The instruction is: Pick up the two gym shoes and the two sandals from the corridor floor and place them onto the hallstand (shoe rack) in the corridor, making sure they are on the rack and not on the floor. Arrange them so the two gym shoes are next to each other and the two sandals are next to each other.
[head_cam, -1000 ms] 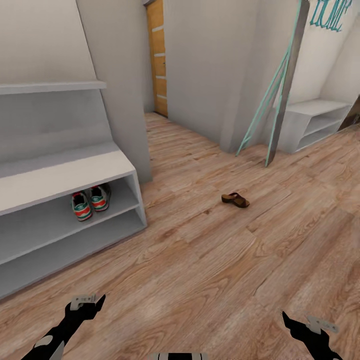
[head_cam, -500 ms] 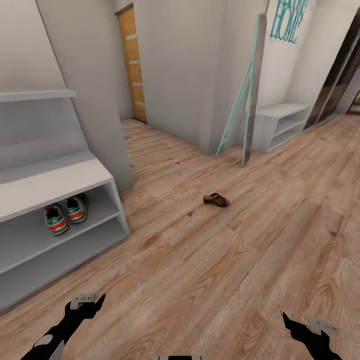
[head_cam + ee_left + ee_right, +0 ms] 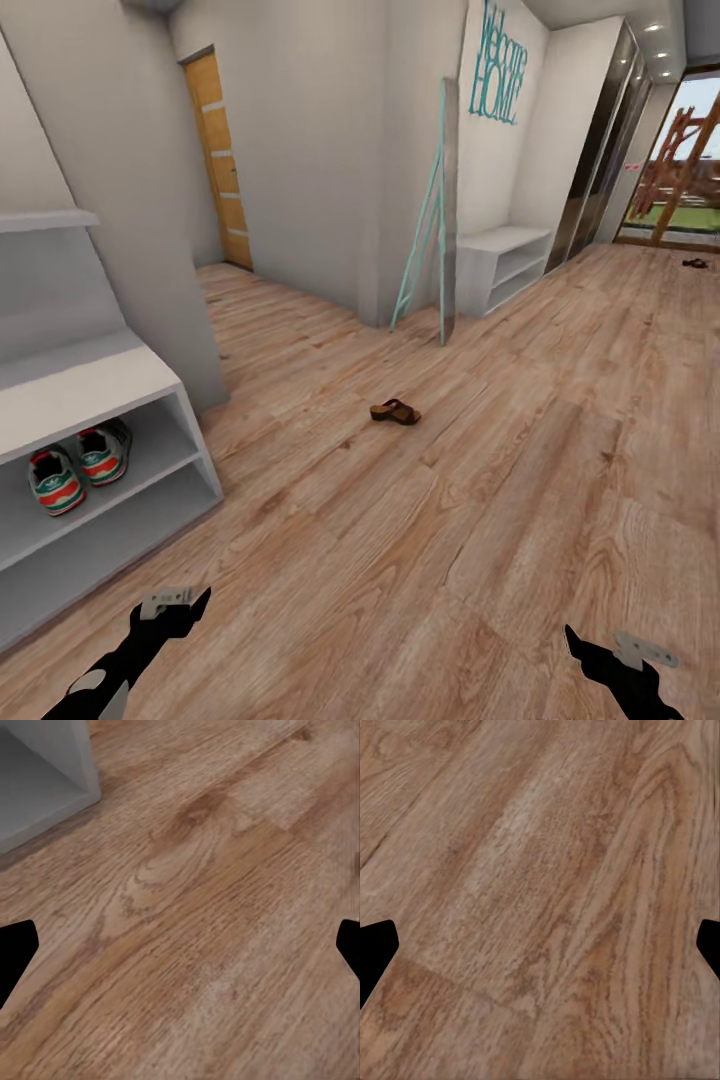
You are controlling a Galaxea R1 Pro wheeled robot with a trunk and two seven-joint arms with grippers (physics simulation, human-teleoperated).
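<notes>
The two gym shoes stand side by side on the upper open shelf of the hallstand at the left. One brown sandal lies on the corridor floor in the middle, well ahead of both arms. Far off by the glass door lies a small dark thing, too small to tell what it is. My left gripper and right gripper hang low over the floor. Each is open and empty, with wood planks between the black fingertips. A corner of the hallstand lies close to the left gripper.
A teal frame with a mirror leans on the wall corner ahead. Beside it stands a plain low grey bench. A wooden door is at the back left, a glass door at the far right.
The whole view has swung to the right, so the hallstand, shoes and sandal sit further left in the picture. Both arms keep the same pose, and nothing on the floor has moved.
</notes>
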